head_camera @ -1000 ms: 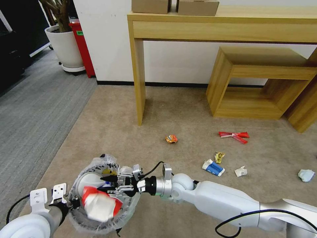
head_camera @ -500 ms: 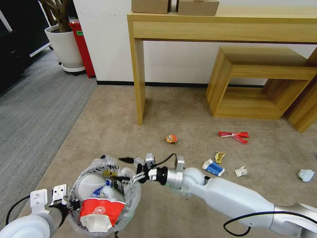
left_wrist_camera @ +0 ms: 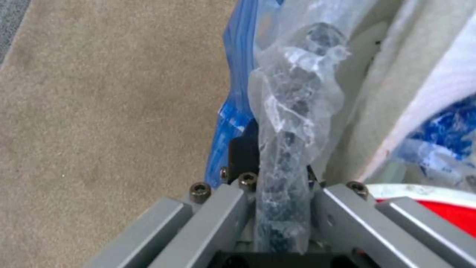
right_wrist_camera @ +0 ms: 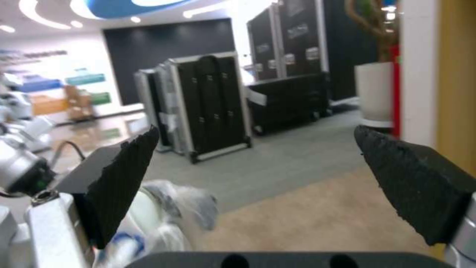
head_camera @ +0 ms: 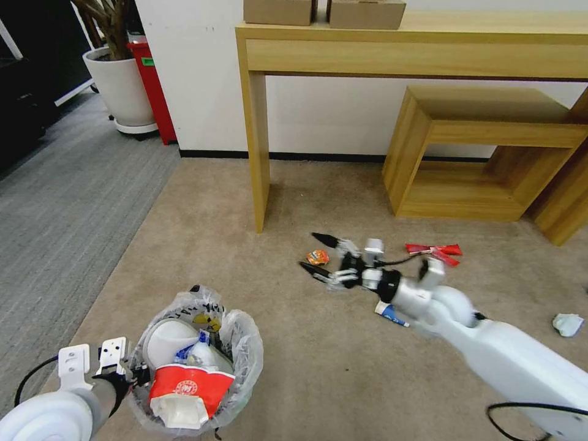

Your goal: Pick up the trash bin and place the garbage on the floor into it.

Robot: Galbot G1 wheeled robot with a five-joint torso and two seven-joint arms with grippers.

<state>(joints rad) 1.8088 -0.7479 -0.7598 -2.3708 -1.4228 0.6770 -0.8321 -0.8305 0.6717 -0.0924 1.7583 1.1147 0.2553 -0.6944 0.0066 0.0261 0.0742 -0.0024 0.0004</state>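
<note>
The trash bin (head_camera: 242, 361), lined with a crinkly whitish bag, sits low at my left and holds a red-and-white cup (head_camera: 190, 384) and other litter. My left gripper (head_camera: 133, 373) is shut on its rim; the left wrist view shows the bagged rim (left_wrist_camera: 285, 175) clamped in my left gripper (left_wrist_camera: 279, 182). My right gripper (head_camera: 316, 252) hangs open and empty high above the orange packet (head_camera: 318, 258) on the beige floor (head_camera: 208, 233). In the right wrist view my right gripper (right_wrist_camera: 267, 178) has its black pads (right_wrist_camera: 130, 175) wide apart. Red wrappers (head_camera: 436, 250), a blue carton (head_camera: 384, 310) and crumpled paper (head_camera: 568, 324) lie to the right.
A tall wooden table's leg (head_camera: 260, 153) stands just behind the packet, with a low wooden shelf (head_camera: 478, 153) to its right. A white planter (head_camera: 119, 86) and red bin (head_camera: 150, 86) stand at the back left beside grey striped carpet (head_camera: 61, 202).
My right arm has swung from over the bin out to the right, ending above the orange packet. The red-and-white cup has settled into the bin. The left arm holds still.
</note>
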